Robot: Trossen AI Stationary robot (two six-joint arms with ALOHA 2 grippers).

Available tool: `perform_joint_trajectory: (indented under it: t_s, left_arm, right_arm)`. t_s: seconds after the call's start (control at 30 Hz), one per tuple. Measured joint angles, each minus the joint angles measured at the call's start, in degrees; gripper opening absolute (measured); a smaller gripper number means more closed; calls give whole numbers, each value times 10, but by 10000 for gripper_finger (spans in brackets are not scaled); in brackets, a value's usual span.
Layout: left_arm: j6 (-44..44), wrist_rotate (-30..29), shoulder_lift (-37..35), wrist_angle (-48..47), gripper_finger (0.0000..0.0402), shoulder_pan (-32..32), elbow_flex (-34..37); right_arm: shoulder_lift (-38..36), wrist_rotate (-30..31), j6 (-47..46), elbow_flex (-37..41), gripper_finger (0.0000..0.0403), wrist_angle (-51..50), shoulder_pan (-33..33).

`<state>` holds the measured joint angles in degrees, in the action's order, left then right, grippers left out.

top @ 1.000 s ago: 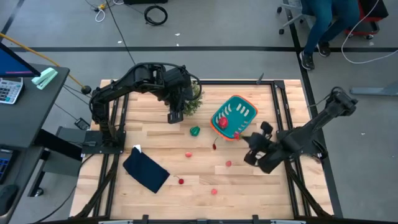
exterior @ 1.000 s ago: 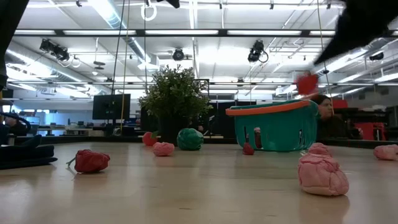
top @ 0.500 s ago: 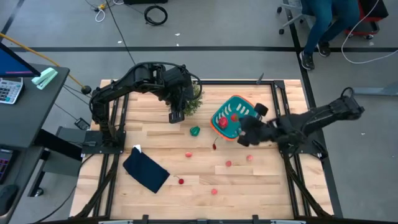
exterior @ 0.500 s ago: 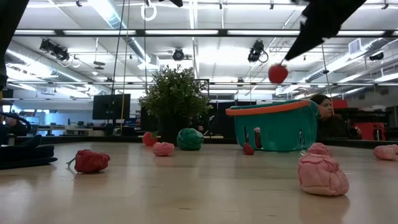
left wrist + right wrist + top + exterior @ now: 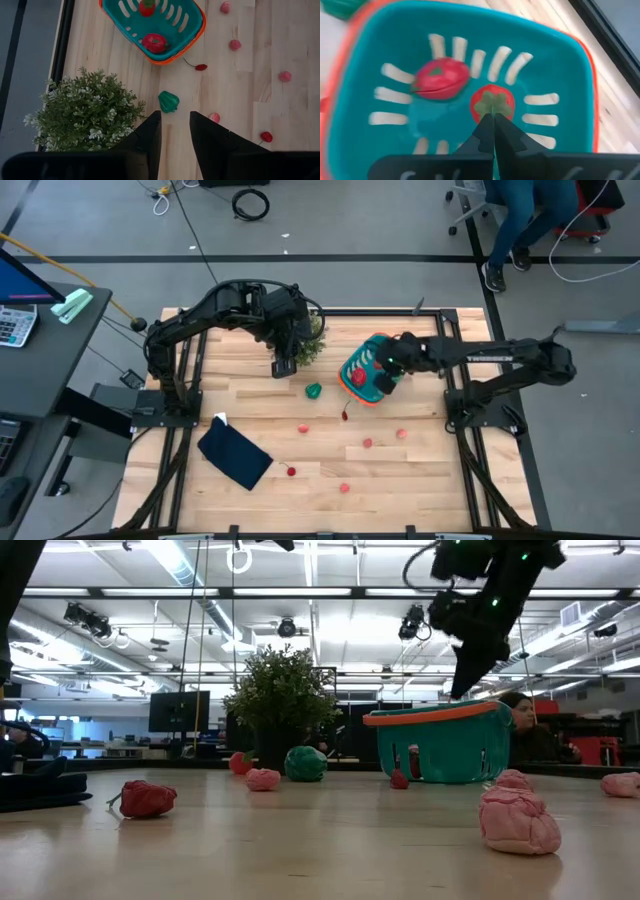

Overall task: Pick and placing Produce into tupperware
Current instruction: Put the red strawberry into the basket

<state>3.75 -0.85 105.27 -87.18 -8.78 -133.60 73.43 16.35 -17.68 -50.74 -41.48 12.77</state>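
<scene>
Pale wooden planks make up the bench [image 5: 250,405], which carries a teal basket [image 5: 372,368] with an orange-red rim toward its far right part, beside a bushy potted plant [image 5: 310,340]. Inside the basket lies a red, tomato-like piece of toy produce, and a strawberry [image 5: 492,103] with a green leafy cap hangs from the right gripper. The right gripper [image 5: 385,378] hangs over the basket, its fingers pressed together on the strawberry's stem. The left gripper [image 5: 174,131] hovers above the bench near the plant, its fingers a little apart with nothing between them. A green toy vegetable [image 5: 313,390] sits on the planks just in front of the left gripper. Several small red and pink pieces [image 5: 368,443] are scattered across the middle and near side of the bench. A dark navy cloth [image 5: 235,457] lies flat toward the near left corner.
</scene>
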Motion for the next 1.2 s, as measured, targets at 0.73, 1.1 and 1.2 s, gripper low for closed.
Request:
perform_joint_trajectory:
  t_s: [0.73,1.1,1.2]
  left_arm:
    - [0,0,0,0,107,0,0]
    - [43,0,2,-1,107,0,0]
    - [44,0,6,-5,108,-4,0]
  right_arm:
    - [126,-49,56,0,12,56,71]
    - [104,-59,45,0,103,64,71]
    - [104,-60,44,0,125,65,71]
